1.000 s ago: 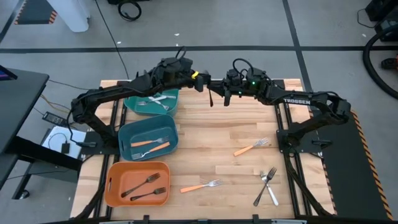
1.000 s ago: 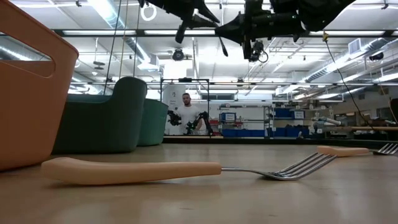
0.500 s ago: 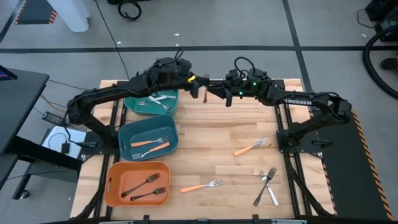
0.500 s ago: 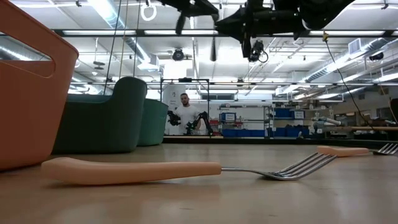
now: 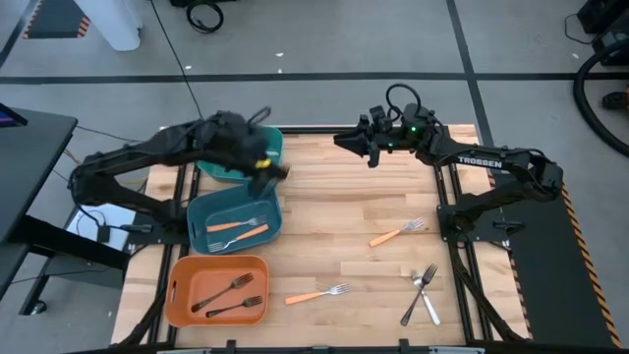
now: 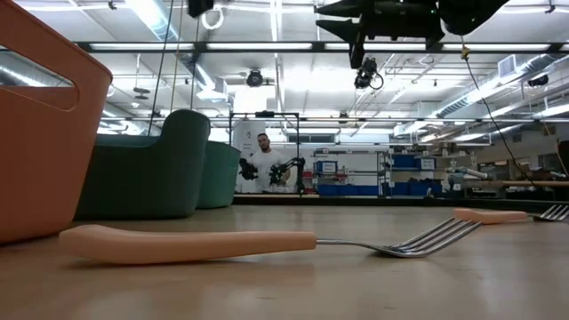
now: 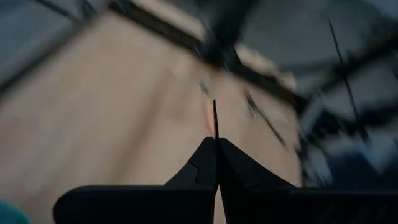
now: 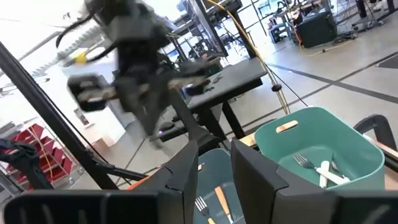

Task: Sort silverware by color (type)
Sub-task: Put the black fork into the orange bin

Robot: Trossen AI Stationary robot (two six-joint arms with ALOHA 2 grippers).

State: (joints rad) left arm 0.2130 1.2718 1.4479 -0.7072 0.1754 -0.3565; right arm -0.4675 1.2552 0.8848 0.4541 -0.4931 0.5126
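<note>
Left gripper (image 5: 272, 167) clamped on a thin dark fork (image 7: 214, 118) above the bins; right gripper (image 5: 346, 143) open, empty; a shallow pinch could drop it outside

The wooden table (image 5: 324, 202) carries three bins down its left side: a green bin (image 5: 263, 141) at the back, a blue bin (image 5: 234, 224) in the middle, an orange bin (image 5: 217, 290) at the front. Loose on the wood lie two orange-handled forks (image 5: 396, 233) (image 5: 317, 293), well apart, and near the front right a dark fork (image 5: 417, 295) crossed with a white-handled fork (image 5: 427, 298).
</note>
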